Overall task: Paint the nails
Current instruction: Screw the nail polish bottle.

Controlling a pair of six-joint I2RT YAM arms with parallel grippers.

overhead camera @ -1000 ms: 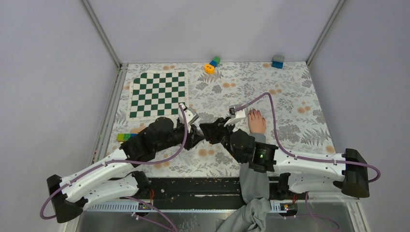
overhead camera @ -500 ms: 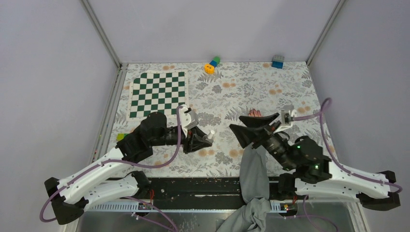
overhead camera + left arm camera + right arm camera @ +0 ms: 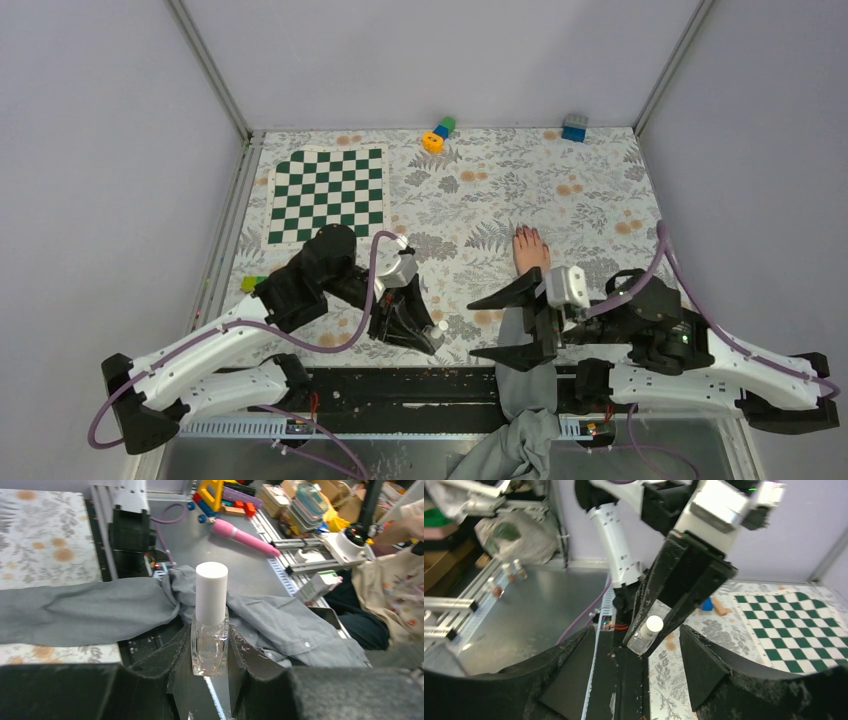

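Flowered table [image 3: 600, 180] below me, both arms pulled in low near the front edge, and the grey sleeve [image 3: 520, 385] runs up beneath my right gripper to the hand [image 3: 531, 255], which lies flat, long axis pointing away from me, nails [image 3: 522, 233] at the far tips and too small to read from above. My left gripper [image 3: 210, 647] is clamped on the bottle [image 3: 209, 647], glass body pinched between the pads, white cap [image 3: 211, 592] sticking out free. My right gripper [image 3: 470, 329] stands wide open with nothing in it, fingers aimed left. Here is what matters: the cap lies straight left of those open jaws, near but not touching, the bottle's axis roughly in line with them, and the right wrist view shows it centred in the gap. The hand sits just beyond my upper right finger, so the right arm is the nearer one to the nails. Against half a second back, my right arm has swung off the hand and toward the near edge to face the bottle; a second back it was nearly closed at the left gripper. The left has brought the bottle nearer and rightward; the hand has not moved
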